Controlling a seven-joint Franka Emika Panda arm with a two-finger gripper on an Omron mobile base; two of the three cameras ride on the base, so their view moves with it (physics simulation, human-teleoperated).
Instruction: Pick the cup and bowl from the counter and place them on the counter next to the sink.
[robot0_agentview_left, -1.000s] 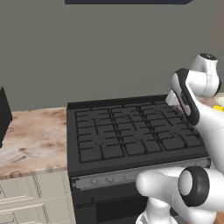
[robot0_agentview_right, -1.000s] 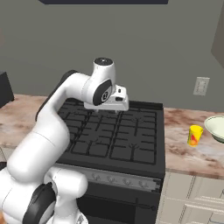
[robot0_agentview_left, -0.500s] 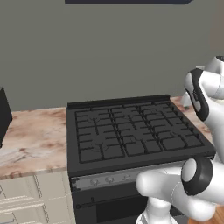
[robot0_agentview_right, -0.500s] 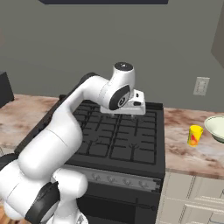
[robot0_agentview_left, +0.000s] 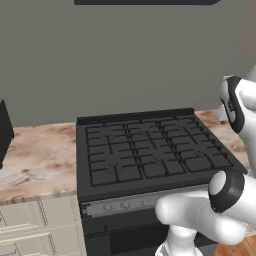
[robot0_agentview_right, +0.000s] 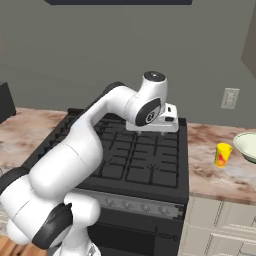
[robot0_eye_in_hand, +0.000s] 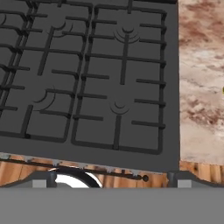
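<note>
The gripper (robot0_agentview_right: 163, 133), its state impossible to tell, is best carried right from the stove (robot0_agentview_right: 131, 152) to the cup (robot0_agentview_right: 222, 154) on the counter (robot0_agentview_right: 220, 175).

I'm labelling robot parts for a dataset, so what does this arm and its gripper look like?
The arm is glossy white, built of rounded, tube-like links with dark grey rings at the joints and a dark disc on the side of the wrist. No cables show. The gripper hangs from a flat, boxy white hand; its small dark fingertips barely show beneath that hand.
</note>
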